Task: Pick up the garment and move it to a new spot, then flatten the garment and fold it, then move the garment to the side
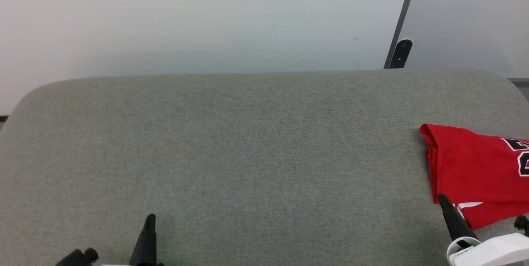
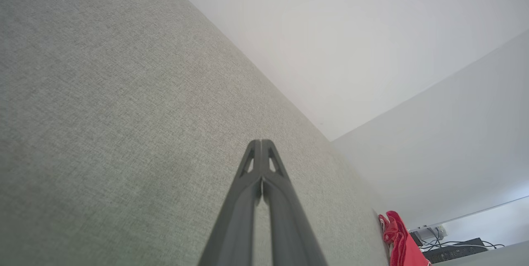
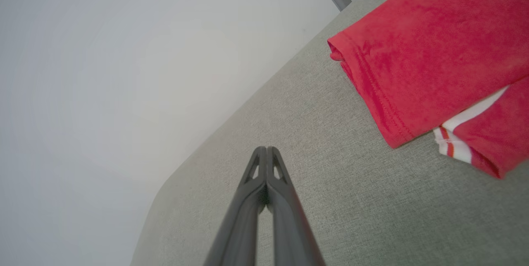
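The garment (image 1: 475,171) lies folded at the right edge of the grey padded table (image 1: 248,154), red with a strip of white-and-red trim showing and black lettering cut off by the frame. My right gripper (image 1: 442,198) is shut and empty, its tip just in front of the garment's near left corner; whether it touches the cloth I cannot tell. The right wrist view has the garment (image 3: 430,59) up and to the right of the shut fingertips (image 3: 266,150). My left gripper (image 1: 151,217) is shut and empty at the lower left, far from the garment (image 2: 399,237).
A pale wall (image 1: 206,18) runs behind the table's far edge, with a dark upright post (image 1: 403,22) and a black fitting (image 1: 401,53) at the back right. Cables and dark equipment (image 2: 450,251) sit beyond the table's right end.
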`<state>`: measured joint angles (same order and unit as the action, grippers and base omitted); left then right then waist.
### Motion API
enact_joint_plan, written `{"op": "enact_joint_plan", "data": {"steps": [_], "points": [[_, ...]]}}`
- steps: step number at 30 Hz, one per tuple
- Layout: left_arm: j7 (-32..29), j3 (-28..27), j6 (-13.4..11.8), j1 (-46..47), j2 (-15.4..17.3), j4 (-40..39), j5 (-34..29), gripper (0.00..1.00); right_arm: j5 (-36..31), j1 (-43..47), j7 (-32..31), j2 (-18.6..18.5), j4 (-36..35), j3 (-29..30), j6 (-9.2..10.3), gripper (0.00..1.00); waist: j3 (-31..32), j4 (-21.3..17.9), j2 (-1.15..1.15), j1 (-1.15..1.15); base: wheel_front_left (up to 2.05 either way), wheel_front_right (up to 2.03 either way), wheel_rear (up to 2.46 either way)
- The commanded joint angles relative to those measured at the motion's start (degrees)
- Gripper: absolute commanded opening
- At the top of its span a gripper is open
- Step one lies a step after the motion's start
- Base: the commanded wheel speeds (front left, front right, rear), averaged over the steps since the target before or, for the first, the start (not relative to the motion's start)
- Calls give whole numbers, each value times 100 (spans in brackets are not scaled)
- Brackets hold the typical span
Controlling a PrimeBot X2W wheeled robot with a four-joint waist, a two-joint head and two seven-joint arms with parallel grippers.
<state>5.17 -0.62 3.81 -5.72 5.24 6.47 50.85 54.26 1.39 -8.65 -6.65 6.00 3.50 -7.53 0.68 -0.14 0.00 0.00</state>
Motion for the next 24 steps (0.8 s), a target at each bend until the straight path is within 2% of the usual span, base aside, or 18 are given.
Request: {"op": "enact_joint_plan", "data": {"steps": [1, 24], "points": [[-24, -36, 39, 126, 6, -30, 166, 0, 171, -150, 29, -1, -33, 43, 3, 0, -1, 0, 0, 0, 0, 0, 0], [-387, -175, 164, 520, -34, 242, 1638, 0, 1466, -388, 102, 135, 263, 141, 4, 0, -25, 4, 0, 0, 0, 0, 0]]}}
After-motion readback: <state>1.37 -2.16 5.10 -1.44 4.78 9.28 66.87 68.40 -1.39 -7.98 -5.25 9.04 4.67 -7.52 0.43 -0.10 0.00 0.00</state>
